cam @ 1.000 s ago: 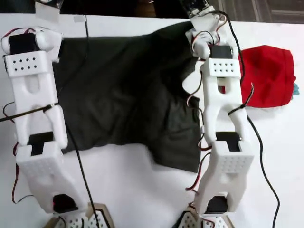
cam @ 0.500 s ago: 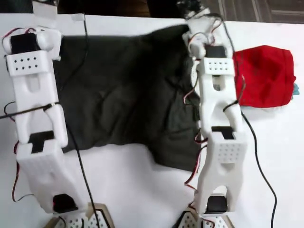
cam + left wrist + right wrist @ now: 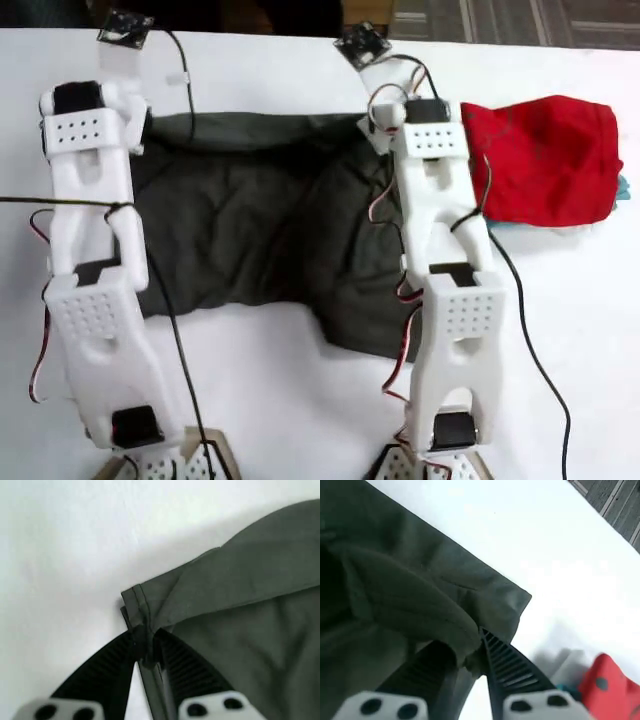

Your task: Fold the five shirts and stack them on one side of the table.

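**Both pincers grip the top edge of a dark green shirt spread on the white desk.**

The dark green shirt (image 3: 260, 240) lies rumpled across the centre of the high view, between the two arms. Its upper edge runs nearly straight from one wrist to the other, and a flap hangs lower toward the frame's lower middle. The left pincer (image 3: 147, 647) is closed narrow on the shirt's hemmed corner, at the cloth's upper left in the high view. The right pincer (image 3: 470, 657) is clamped on a thick fold of the same shirt near its upper right corner. A folded red shirt (image 3: 545, 160) sits in the upper right of the high view, just beside the right arm (image 3: 440, 250). A sliver of light blue cloth (image 3: 622, 188) shows at the red shirt's right edge. Bare desk (image 3: 290, 400) fills the lower centre.
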